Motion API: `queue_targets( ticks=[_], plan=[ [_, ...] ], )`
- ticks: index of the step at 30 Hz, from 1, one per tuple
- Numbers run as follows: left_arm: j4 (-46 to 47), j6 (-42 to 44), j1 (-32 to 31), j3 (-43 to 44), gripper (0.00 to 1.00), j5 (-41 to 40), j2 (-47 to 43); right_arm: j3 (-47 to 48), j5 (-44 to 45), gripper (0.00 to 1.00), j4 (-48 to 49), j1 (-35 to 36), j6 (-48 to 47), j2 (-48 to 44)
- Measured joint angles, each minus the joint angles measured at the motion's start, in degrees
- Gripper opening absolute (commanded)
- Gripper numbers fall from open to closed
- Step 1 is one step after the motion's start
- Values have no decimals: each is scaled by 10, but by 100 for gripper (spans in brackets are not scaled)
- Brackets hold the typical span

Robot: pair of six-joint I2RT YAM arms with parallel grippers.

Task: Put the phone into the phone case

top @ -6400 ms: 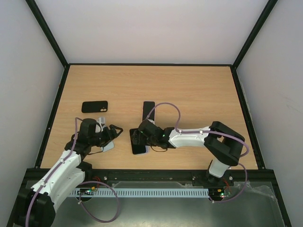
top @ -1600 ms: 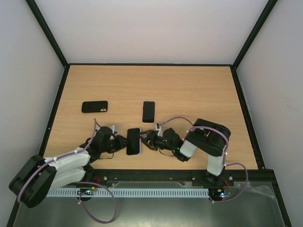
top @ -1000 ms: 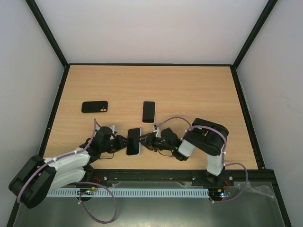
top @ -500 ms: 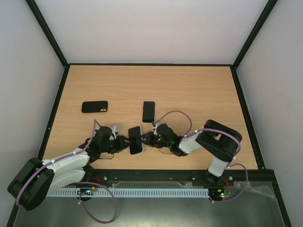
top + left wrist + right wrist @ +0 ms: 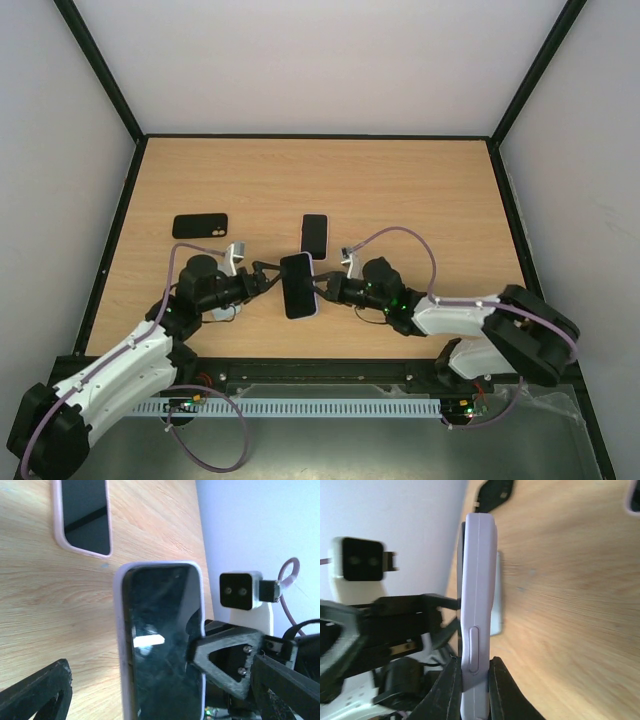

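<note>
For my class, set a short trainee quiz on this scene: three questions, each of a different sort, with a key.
1. Fill in: the jaws of the left claw stand ____.
2. Multiple choice: what grips the raised phone? A) left claw only B) right claw only C) both claws
3. True or false: the black phone case lies flat on the table, apart from both arms.

Key: 1 open; 2 B; 3 true.
</note>
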Motion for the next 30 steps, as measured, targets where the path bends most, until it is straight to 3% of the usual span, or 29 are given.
queue_targets(
  ticks=[8,13,19,30],
  plan=[
    [10,28,3,49,95,71,-4,-14,-57,2,44,0,11,-90],
    [114,-6,3,34,90,128,-21,-69,-104,2,151,0,45,-105],
    [231,-76,3,-7,75,166,-46,-91,-136,2,247,0,97,-107],
    [302,-128,3,-14,45,174,-73,-91,-150,2,313,11,134,-114]
  ],
)
